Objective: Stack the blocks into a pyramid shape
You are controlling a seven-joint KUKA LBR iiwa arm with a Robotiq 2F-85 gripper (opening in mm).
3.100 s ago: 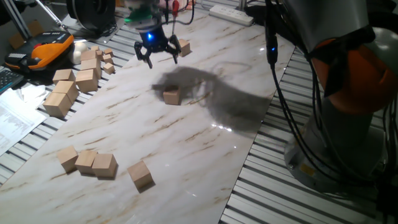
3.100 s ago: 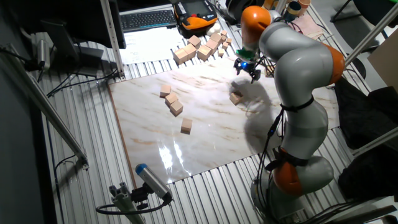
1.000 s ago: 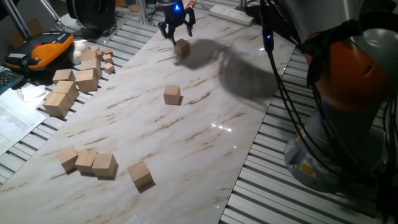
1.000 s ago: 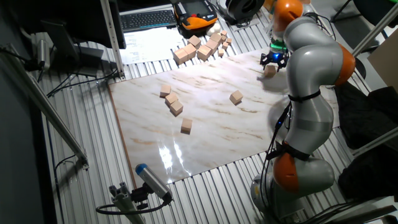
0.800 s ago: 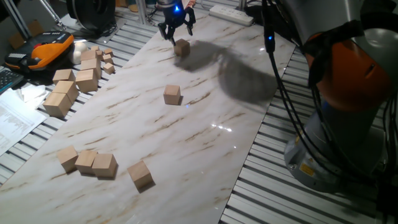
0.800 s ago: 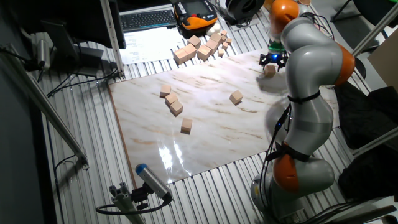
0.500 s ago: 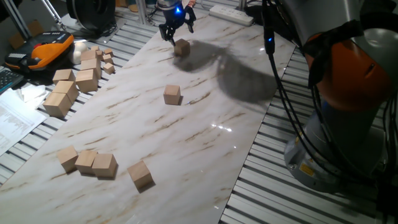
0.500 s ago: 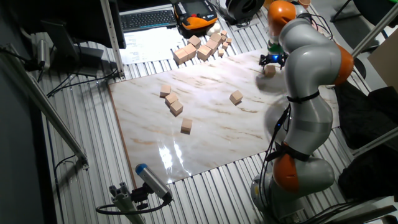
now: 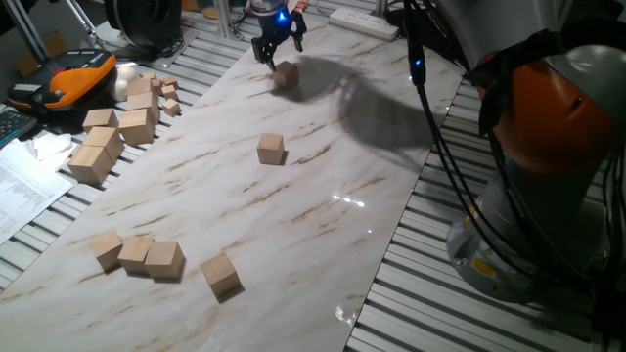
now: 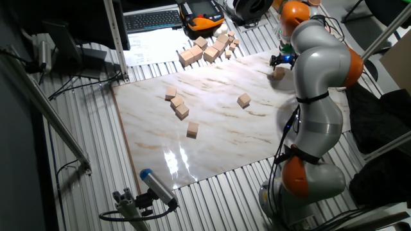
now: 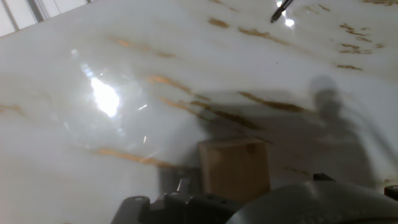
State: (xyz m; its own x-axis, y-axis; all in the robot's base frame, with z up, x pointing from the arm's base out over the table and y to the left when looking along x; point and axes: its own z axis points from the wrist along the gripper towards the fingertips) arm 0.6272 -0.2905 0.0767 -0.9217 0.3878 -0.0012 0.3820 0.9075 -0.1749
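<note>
Here, in one fixed view, the gripper (image 9: 275, 46) hangs at the far end of the marbled board (image 9: 323, 244), its fingers spread, just above and a little to the far left of a single block (image 9: 286, 74) that lies flat on the board. A second block (image 9: 271, 149) sits alone near the board's middle, well apart from the first. At the near left three blocks (image 9: 136, 253) lie in a touching row, with a sixth block (image 9: 222, 274) just to their right. A heap of bigger wooden blocks (image 9: 119, 125) rests off the board to the left.

From the other fixed view, the gripper (image 10: 282, 61) is over the far right corner of the board (image 10: 154, 138), with the block (image 10: 279, 74) right below it; whether they touch cannot be told.

In the hand view, that block (image 11: 234, 168) shows low in the middle, resting on the glossy board (image 11: 124, 74), with dark parts of the gripper beneath it at the bottom edge.
</note>
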